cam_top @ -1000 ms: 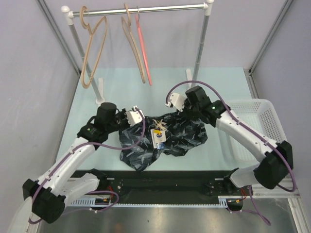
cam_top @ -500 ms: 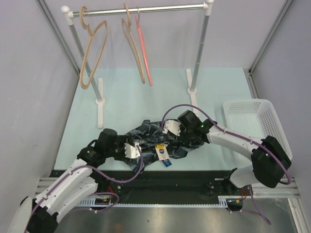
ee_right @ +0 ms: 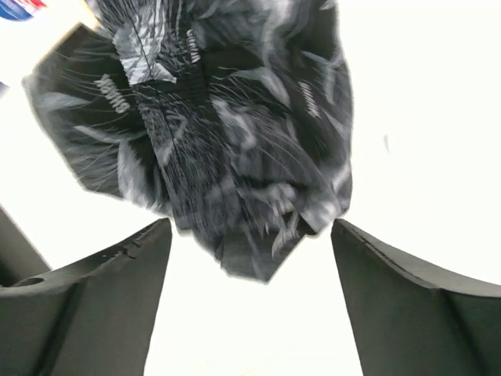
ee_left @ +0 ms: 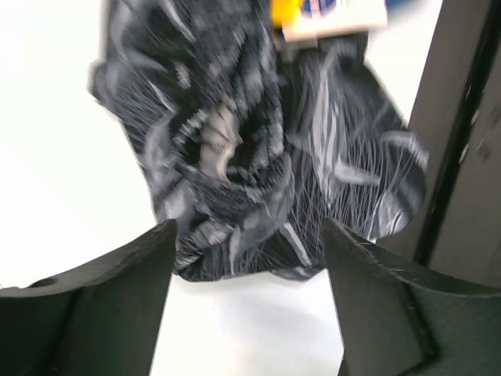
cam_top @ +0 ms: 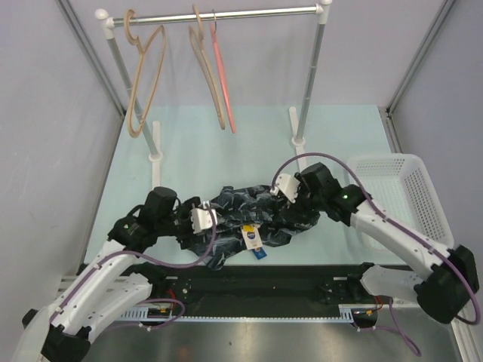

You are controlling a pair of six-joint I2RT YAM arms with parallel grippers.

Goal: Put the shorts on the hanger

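A pale mint-green counter (cam_top: 189, 143) is filling the middle of a booth, with plain lilac-grey walls (cam_top: 45, 136) closing it in on the left, back and right. Slim metal frame posts (cam_top: 87, 53) are running up the corners. A black strip (cam_top: 249, 283) is lying along the near edge of the counter, between the two arm bases.

At the back, a clothes rack (cam_top: 249, 13) is standing on two white feet, its silver bar spanning the width. The hanger (cam_top: 223, 83) is hanging from that bar by its hook, thin and pink-red, just beside one of two tan wooden hangers (cam_top: 143, 75); the other is dangling nearer the left post. A white slatted basket (cam_top: 400, 188) is sitting at the right edge of the counter.

The shorts (cam_top: 253, 215) are lying crumpled on the counter near its front edge, between the two arms and well apart from the rack. Their yellow-and-blue tag (cam_top: 251, 240) is showing on the near side.

The left hand (cam_top: 204, 220) is hovering at the left end of the shorts, its jaws standing wide apart and gripping nothing. The right hand (cam_top: 283, 187) is hovering at the right end, likewise spread open. In each wrist view the fabric is lying just past the fingertips.
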